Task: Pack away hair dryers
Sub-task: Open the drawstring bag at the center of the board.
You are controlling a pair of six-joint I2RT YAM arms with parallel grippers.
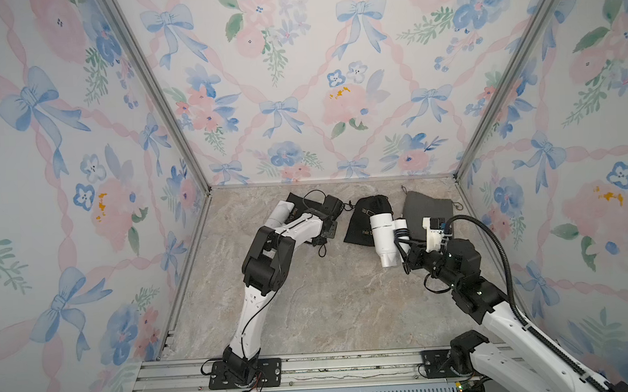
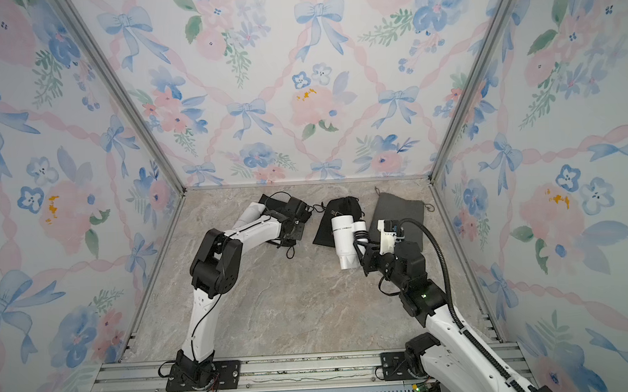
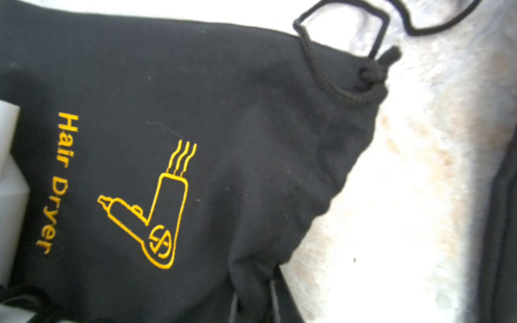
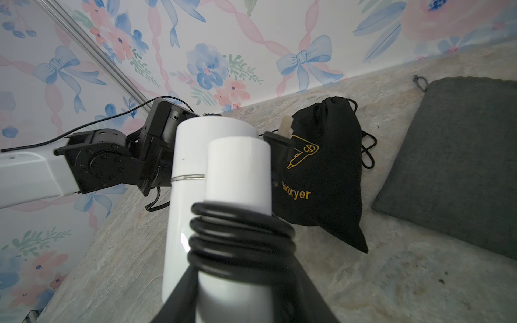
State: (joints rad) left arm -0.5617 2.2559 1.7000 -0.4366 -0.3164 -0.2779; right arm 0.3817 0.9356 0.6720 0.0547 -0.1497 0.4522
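Coils of dark cord [image 4: 240,232] are seen closest, wound round the folded handle of the white hair dryer [image 4: 190,156], and that handle is clamped just behind them between the jaws of the right hand [image 4: 240,279]. By this grip the barrel is left free, which is judged to suit a barrel-first entry into a pouch, and with the cord wound up nothing can trail or snag. In both top views the dryer is held above the bench [image 1: 311,315], apparently clear of it, over the near corner of the second black pouch [image 1: 358,224], while the grey pouch [image 1: 429,205] lies flat just beyond the right hand. The left hand [image 3: 253,303] is set on the black pouch [image 3: 223,98] toward the far left of the bench; in the left wrist view its jaws are drawn nearly shut on a raised fold of cloth at the pouch's edge, not far from the drawstring [image 3: 321,81] at its mouth. This pinch is presumably taken so that the mouth can be lifted open for the dryer. A white cylinder [image 1: 282,209] is partly shown beyond the left forearm; whether it is another dryer cannot be told.
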